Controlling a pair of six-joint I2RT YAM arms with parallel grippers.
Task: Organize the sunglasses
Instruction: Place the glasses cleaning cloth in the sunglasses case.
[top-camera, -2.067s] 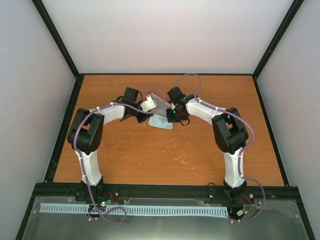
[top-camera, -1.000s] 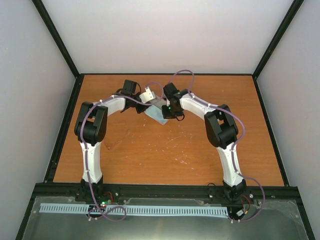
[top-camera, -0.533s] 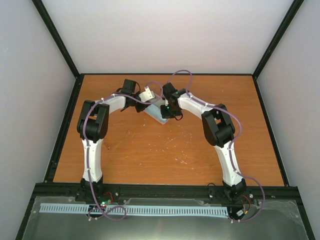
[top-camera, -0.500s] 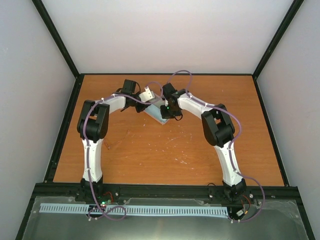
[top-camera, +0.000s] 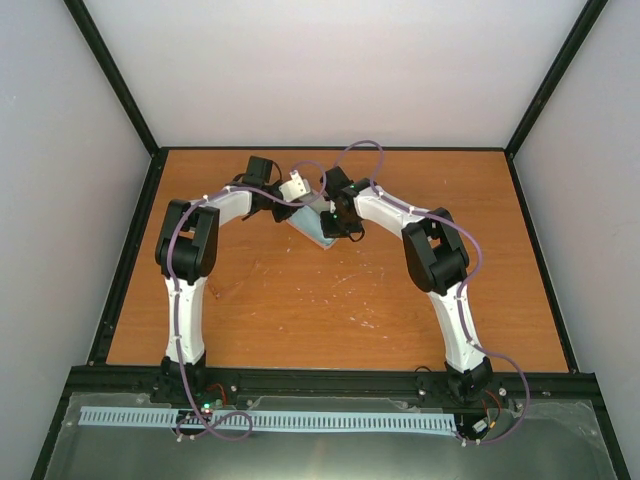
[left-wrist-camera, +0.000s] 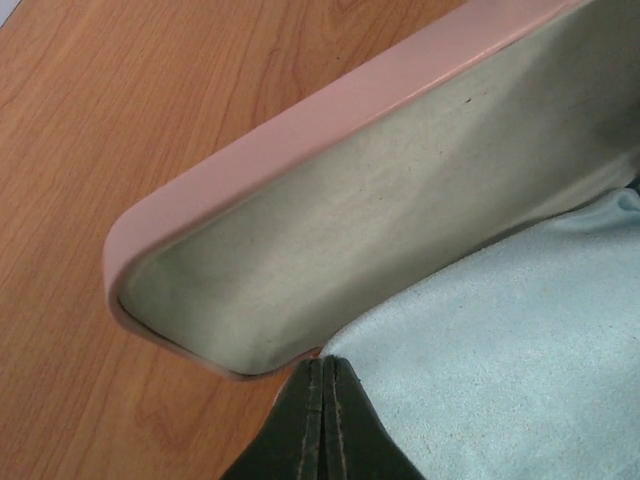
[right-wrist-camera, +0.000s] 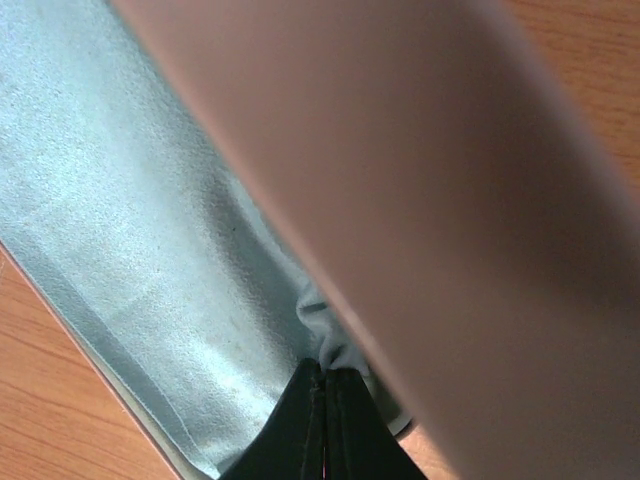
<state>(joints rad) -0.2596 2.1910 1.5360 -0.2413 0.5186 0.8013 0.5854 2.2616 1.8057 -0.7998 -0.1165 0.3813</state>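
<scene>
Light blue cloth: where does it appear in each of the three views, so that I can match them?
Top external: the light blue cloth lies at the far middle of the table.
Left wrist: the cloth is at the lower right, against the pale lining of the pink case.
Right wrist: the cloth fills the left half, beside the pink case.
Shared landmark: the wooden table under it.

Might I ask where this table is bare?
Free: the table's middle between the left arm and right arm, and its right side. Crowded: far centre, where the left hand and right hand pinch the cloth at the case.
</scene>
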